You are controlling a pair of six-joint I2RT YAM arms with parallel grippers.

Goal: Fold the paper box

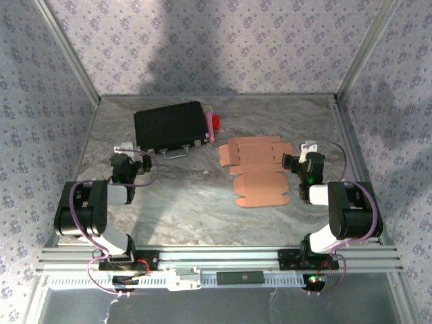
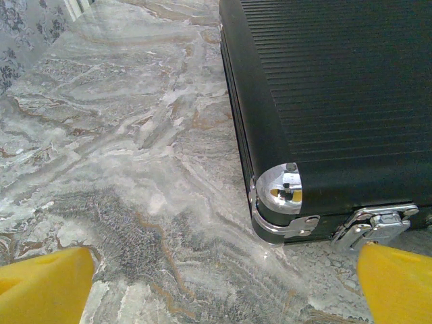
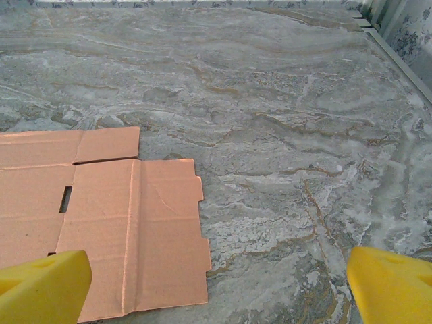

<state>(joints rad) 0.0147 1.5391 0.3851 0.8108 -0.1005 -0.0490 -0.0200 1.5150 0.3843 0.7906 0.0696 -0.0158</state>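
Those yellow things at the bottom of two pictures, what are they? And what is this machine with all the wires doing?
The machine is two robot arms bolted to the near edge of a marble-patterned table. One picture looks down from above. The other two come from small cameras on each arm's wrist, so the yellow things are the fingertips of each arm's own pincer.

The left pincer is open, looking at a corner of a black case with silver latches. The right pincer is open too, above the edge of a flat orange-tan cardboard sheet, cut with flaps. That sheet is a paper box nobody has folded yet. Neither pincer holds anything.
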